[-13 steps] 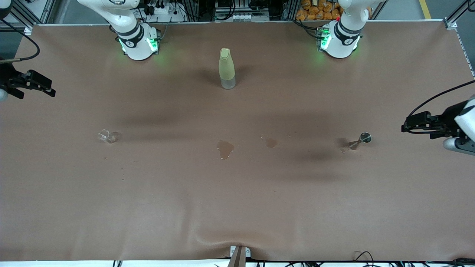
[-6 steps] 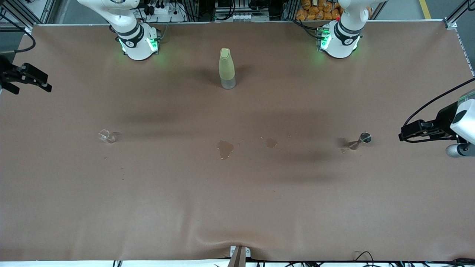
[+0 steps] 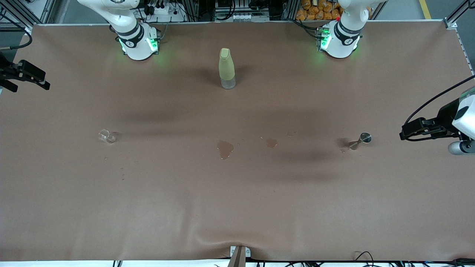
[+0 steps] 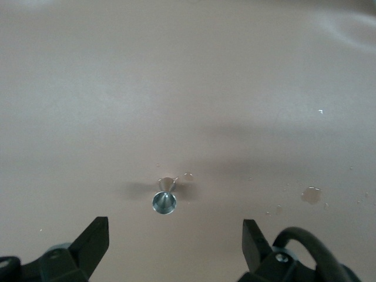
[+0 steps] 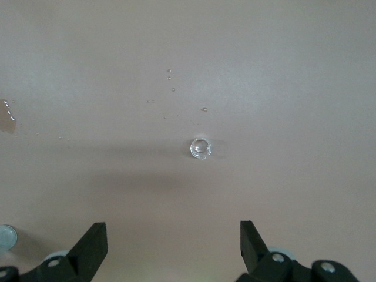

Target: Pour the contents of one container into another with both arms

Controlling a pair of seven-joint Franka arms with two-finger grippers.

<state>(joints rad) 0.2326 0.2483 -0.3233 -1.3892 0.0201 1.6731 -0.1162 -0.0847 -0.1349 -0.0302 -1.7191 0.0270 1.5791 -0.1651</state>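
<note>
Front view is being read from the right arm's end of the table to the left arm's end. The right gripper (image 3: 26, 76) is being held up over the table (image 3: 237, 207) edge, with its fingers wide apart and nothing between them. A small clear glass (image 3: 107, 136) is being left standing on the cloth, with a few drops near it. A tall green bottle (image 3: 226, 68) is being kept upright near the robots' bases, between the two arms. Two wet spots (image 3: 225, 149) are being seen on the cloth, nearer to the front camera than the bottle. A little metal cup (image 3: 362, 139) is being left on the cloth toward the left arm's end. The left gripper (image 3: 415, 130) is being held up close beside it, fingers also spread wide and empty. Both cups are tiny, so they could be knocked over if the fingers are being brought down off-centre, and more water could be spilled on the cloth.
</note>
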